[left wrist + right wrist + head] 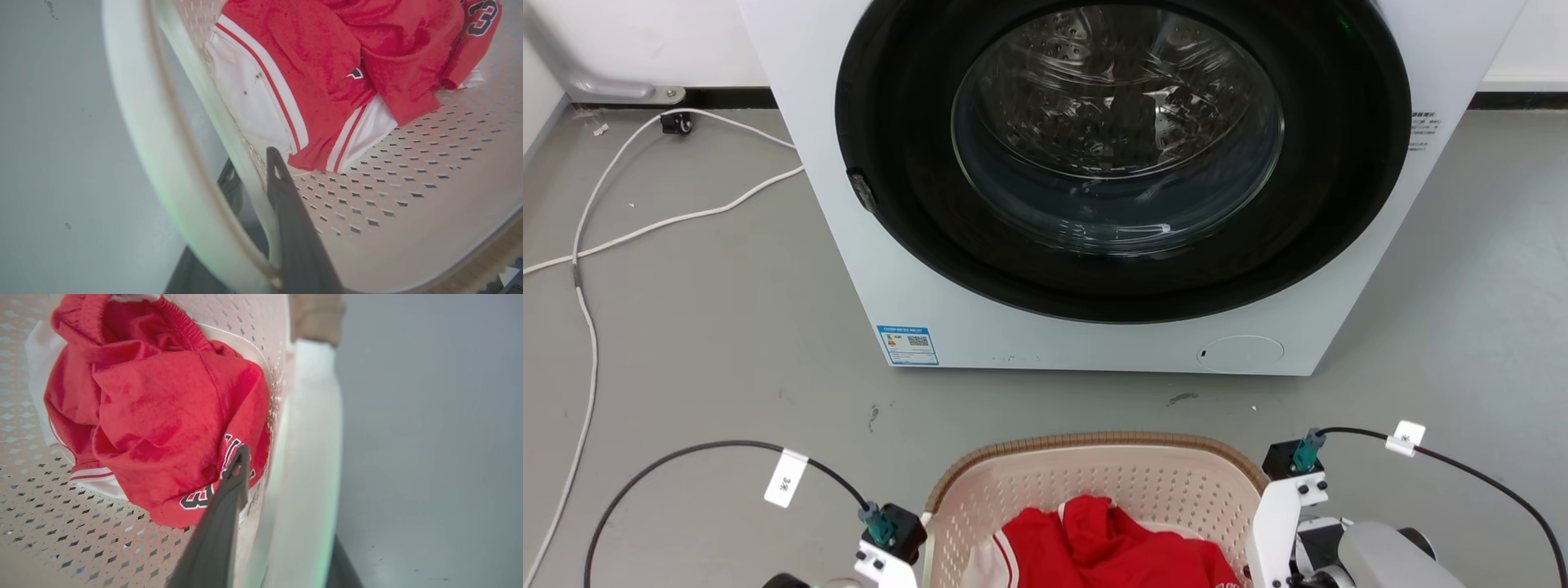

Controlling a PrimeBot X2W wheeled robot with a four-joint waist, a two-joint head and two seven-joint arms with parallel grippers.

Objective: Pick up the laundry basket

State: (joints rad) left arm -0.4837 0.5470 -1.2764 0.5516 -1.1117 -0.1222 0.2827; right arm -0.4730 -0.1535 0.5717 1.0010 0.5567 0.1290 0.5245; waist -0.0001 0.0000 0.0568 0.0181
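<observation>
Cream perforated laundry basket (1094,478) between the two claws, brown ribbed rim on top, low in the head view. Inside it, a crumpled red jersey (327,61) with white panels and red stripes, heaped just beyond the left gripper's (253,163) inner finger (290,212) and bunched against the wall beside the right gripper's (282,465) inner finger (222,522), a dark numeral 3 on the cloth there.

Left claw clamped across the basket's side wall: inner finger within, outer finger (232,183) outside, beneath the white left handle (143,102). Right claw astride wall and right handle (310,437), far finger mostly hidden, so cannot tell whether pinching.

Bare grey floor (727,327) outward of each claw. Ahead of both, near the basket's far rim, a white washing machine (915,269) with a dark round door. White cable (686,219) well off, forward and outward of the left claw.
</observation>
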